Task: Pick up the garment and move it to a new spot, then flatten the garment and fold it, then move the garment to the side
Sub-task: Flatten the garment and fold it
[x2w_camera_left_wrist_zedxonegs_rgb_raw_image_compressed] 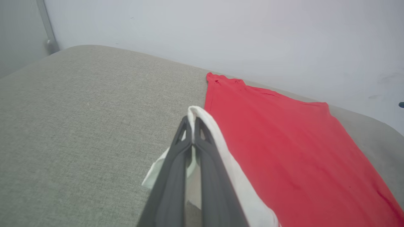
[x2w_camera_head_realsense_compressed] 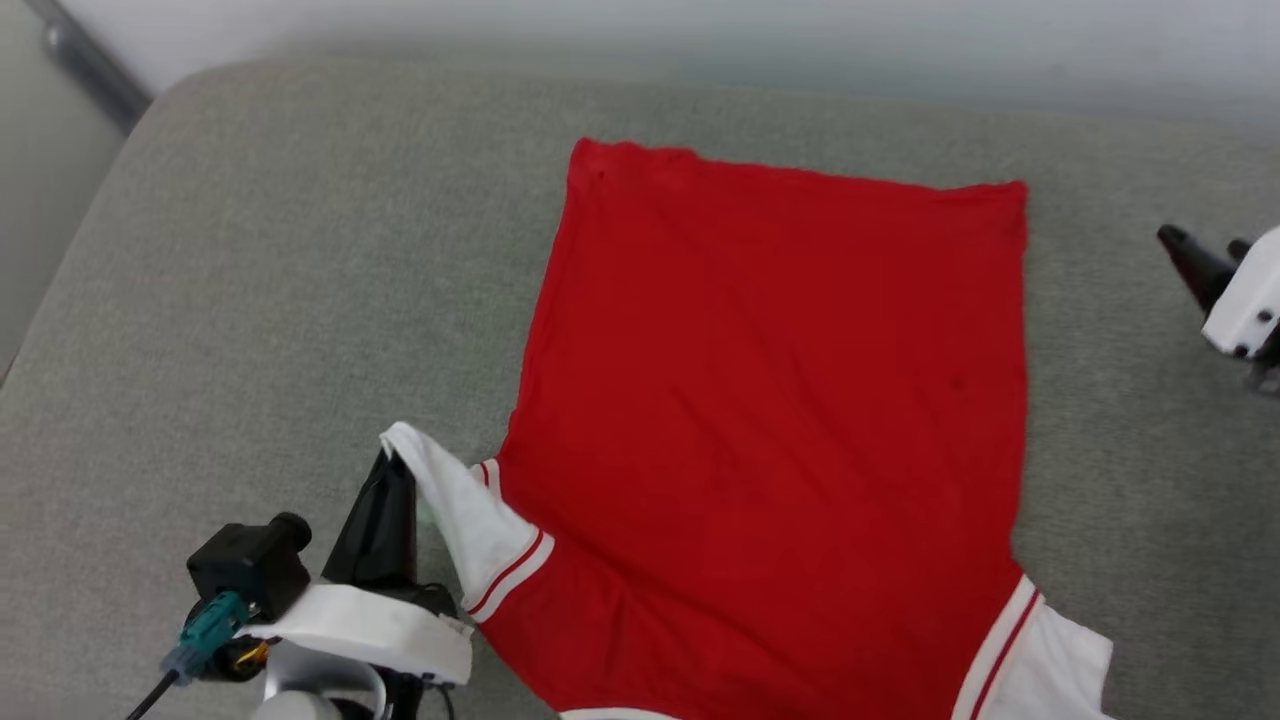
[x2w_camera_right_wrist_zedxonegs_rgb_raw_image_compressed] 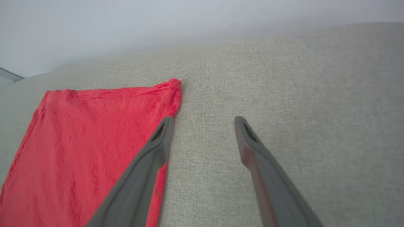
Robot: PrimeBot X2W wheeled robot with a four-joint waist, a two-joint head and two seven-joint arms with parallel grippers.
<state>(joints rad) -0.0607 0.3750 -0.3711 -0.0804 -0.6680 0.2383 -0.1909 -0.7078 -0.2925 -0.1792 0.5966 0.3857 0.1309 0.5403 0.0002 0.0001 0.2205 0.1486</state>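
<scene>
The left gripper (x2w_camera_left_wrist_zedxonegs_rgb_raw_image_compressed: 192, 121) has its jaws pinched together on the tip of a white sleeve (x2w_camera_head_realsense_compressed: 470, 520), which stands lifted in a peak off the grey cushion (x2w_camera_head_realsense_compressed: 250, 300); the cloth folds over the fingertips and drapes down to the sleeve's red-striped trim. The right gripper (x2w_camera_right_wrist_zedxonegs_rgb_raw_image_compressed: 203, 121) has its jaws spread wide and holds nothing, with bare cushion between the fingers, just beside the garment's far right corner. The garment (x2w_camera_head_realsense_compressed: 770, 400) lies spread flat on the cushion in front of the robot, a plain red face turned up. Its long axis runs away from the robot: sleeves and shoulders at the near end, straight hem at the far end close to the pale wall (x2w_camera_left_wrist_zedxonegs_rgb_raw_image_compressed: 221, 31). The other sleeve (x2w_camera_head_realsense_compressed: 1050, 650) lies flat at the near right
</scene>
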